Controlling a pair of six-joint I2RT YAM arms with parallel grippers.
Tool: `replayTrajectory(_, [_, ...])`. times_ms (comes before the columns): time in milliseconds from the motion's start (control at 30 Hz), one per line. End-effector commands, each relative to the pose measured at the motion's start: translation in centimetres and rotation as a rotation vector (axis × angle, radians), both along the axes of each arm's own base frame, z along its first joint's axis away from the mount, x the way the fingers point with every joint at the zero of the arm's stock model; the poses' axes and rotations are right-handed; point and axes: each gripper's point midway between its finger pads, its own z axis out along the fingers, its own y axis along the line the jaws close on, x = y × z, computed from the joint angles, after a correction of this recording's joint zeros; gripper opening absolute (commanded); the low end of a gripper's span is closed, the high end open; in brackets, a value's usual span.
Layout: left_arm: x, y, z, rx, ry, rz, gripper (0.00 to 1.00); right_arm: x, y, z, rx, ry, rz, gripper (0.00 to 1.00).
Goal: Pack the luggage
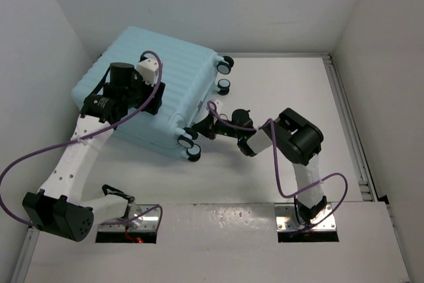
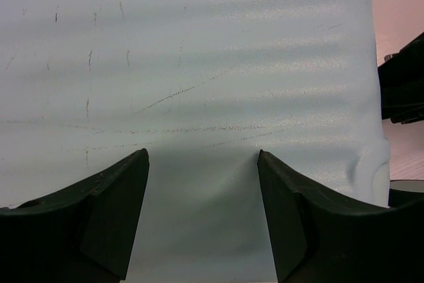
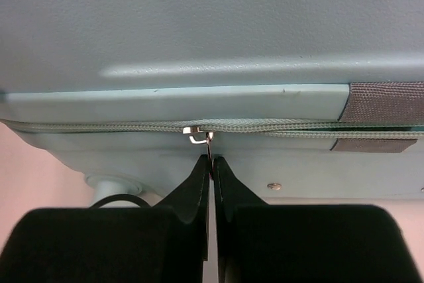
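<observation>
The luggage (image 1: 182,74) lies closed, ribbed shell up, at the far left of the white table (image 1: 291,97), near the left wall (image 1: 40,18); its interior is hidden. Its caster wheels (image 1: 225,65) face right. The left gripper (image 2: 202,157) is poised over the shell, fingers spread apart. Only the right wrist view shows the right gripper (image 3: 211,164) pinched tight on the zipper pull (image 3: 201,137) at the side seam, with a grey strap (image 3: 384,101) nearby.
</observation>
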Motion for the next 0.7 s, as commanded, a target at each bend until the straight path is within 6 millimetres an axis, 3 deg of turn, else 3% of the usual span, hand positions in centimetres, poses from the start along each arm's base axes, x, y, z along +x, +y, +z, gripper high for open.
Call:
replayTrajectory(0, [-0.1, -0.1, -1.3, 0.011, 0.027, 0.004, 0.72, 2.5, 0.0, 6.3, 0.148, -0.242, -0.050, 0.00])
replayTrajectory(167, [-0.2, -0.2, -1.9, 0.008, 0.037, -0.004, 0.72, 4.5, -1.8, 6.9, 0.153, -0.235, -0.104, 0.00])
replayTrajectory(267, [-0.3, -0.2, -2.2, 0.010, 0.046, -0.004, 0.72, 7.1, -3.8, 6.9, 0.143, -0.230, -0.179, 0.00])
replayTrajectory(433, [-0.2, -0.2, -2.5, 0.010, 0.048, -0.004, 0.72, 11.3, -6.3, 5.9, 0.104, -0.208, -0.271, 0.00])
replayTrajectory(667, [0.1, -0.1, -2.7, 0.009, 0.049, 0.010, 0.73, 14.8, -7.3, 4.1, 0.069, -0.176, -0.318, 0.00])
